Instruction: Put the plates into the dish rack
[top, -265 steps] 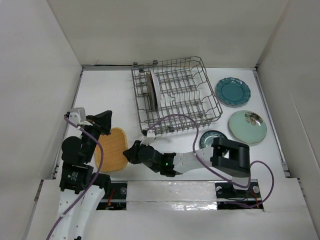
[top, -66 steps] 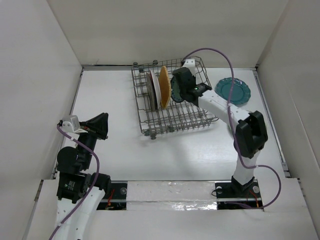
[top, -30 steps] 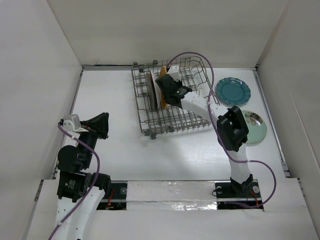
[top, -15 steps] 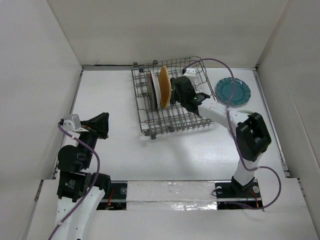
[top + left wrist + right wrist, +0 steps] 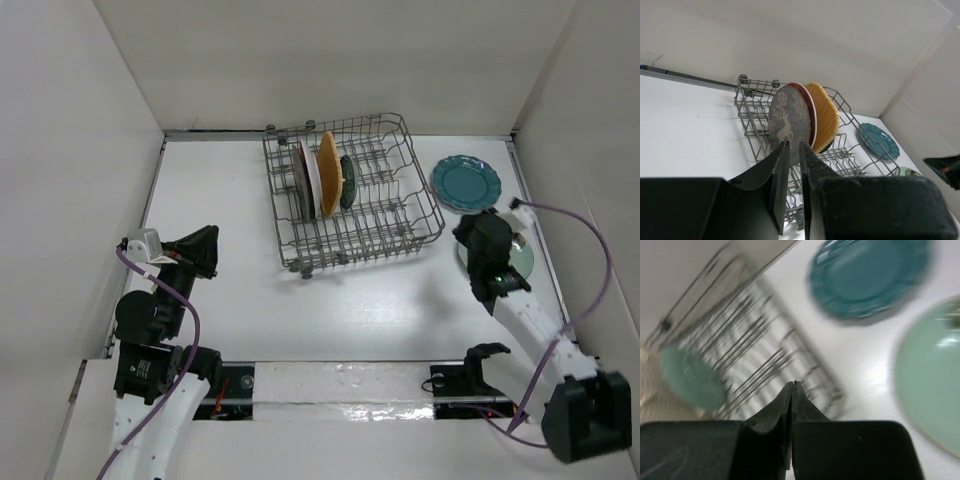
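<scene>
The dish rack (image 5: pixel 395 215) stands at the back middle. In it, on edge, stand the grey-brown plate (image 5: pixel 299 182), the red-and-white plate (image 5: pixel 312 182), the orange plate (image 5: pixel 329 172) and the small dark teal-rimmed plate (image 5: pixel 346 182). The dark teal scalloped plate (image 5: pixel 466 183) lies flat to the right of the rack. The pale mint plate (image 5: pixel 518 258) lies nearer, partly under my right arm. My right gripper (image 5: pixel 468 233) is shut and empty at the mint plate's left edge. My left gripper (image 5: pixel 208 250) hangs empty at the left, its jaws a narrow gap apart.
White walls close in the table at the left, back and right. In the left wrist view the grey-brown plate (image 5: pixel 787 122) with a deer figure faces me. The right wrist view is blurred and shows the rack (image 5: pixel 755 360) and the scalloped plate (image 5: pixel 867 275).
My right arm has pulled out of the rack and swung right and nearer, to the mint plate. The small teal-rimmed plate stays standing beside the orange one. The left arm has not moved.
</scene>
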Motion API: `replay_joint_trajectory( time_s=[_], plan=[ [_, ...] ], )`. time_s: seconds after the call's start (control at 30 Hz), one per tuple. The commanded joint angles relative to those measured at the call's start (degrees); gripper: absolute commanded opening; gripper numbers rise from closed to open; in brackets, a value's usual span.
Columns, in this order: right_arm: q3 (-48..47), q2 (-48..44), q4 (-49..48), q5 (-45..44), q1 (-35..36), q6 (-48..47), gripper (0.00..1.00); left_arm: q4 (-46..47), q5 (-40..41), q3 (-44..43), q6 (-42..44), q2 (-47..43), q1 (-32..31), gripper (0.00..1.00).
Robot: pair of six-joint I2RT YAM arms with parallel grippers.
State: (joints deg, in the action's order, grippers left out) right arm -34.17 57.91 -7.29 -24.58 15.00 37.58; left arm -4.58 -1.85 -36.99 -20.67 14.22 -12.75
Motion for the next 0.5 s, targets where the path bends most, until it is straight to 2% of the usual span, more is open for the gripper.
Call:
replay_joint_trajectory(
  time_s=[0.0, 0.03, 0.1, 0.13, 0.2, 0.23, 0.33, 0.47],
  plan=[
    [8.23, -9.90, -3.46, 0.93, -10.81, 8.20, 0.00, 2.29, -1.58, -0.80, -0.25, -0.51, -0.25, 0.11],
    [9.72, -11.49, -2.65, 2.15, -13.83, 8.47, 0.01, 2.38, -1.75, -0.71, -0.25, -0.59, -0.25, 0.11],
    [11.93, -12.65, -0.29, 7.41, -22.68, 6.89, 0.13, 2.38, -1.76, -0.71, -0.34, -0.86, -0.25, 0.11],
    [11.76, -12.21, 1.56, 8.22, -25.44, 7.06, 0.24, 2.29, -1.84, -0.80, -0.34, -0.77, -0.25, 0.12],
    [12.20, -10.89, 3.59, 11.64, -30.71, 6.80, 0.38, 2.47, -1.93, -0.71, -0.34, -0.86, -0.86, 0.12],
    [12.81, -10.63, 3.60, 12.79, -35.44, 6.89, 0.49, 2.56, -1.93, -0.71, -0.25, -0.95, -0.87, 0.12],
    [15.10, -9.49, 2.89, 17.18, -42.13, 7.76, 0.61, 2.47, -1.93, -0.80, -0.25, -1.03, -1.40, 0.12],
    [14.75, -5.53, 4.48, 20.00, -46.27, 7.94, 0.62, 2.47, -1.67, -0.71, -0.25, -0.86, -2.01, 0.12]
  ],
)
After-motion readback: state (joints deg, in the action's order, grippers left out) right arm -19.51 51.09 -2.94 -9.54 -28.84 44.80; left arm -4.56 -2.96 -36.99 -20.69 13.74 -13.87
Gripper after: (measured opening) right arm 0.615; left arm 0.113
